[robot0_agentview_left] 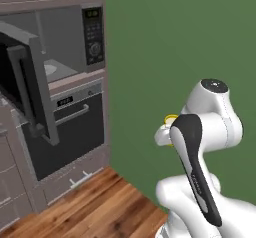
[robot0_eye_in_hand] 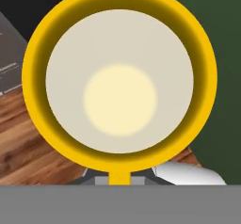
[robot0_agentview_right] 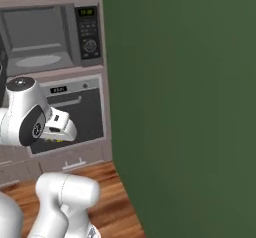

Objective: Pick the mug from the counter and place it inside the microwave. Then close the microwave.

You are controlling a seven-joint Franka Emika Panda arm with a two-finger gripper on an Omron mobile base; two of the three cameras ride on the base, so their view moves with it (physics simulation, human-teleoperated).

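My gripper (robot0_eye_in_hand: pixel 119 180) is clamped tight on the handle of the mug (robot0_eye_in_hand: pixel 119 79), whose yellow ring and pale inside face me, carried in the air over the wooden floor (robot0_agentview_left: pixel 95 202) beside the green wall (robot0_agentview_left: pixel 170 47). Farther off to the left, the microwave (robot0_agentview_left: pixel 75 39) stands with its door (robot0_agentview_left: pixel 27 82) swung open above the oven (robot0_agentview_left: pixel 75 127).

The arm (robot0_agentview_left: pixel 200 152) is folded up over the base, elbow high. Its gripper (robot0_eye_in_hand: pixel 120 178) is clamped on the mug (robot0_eye_in_hand: pixel 120 77).
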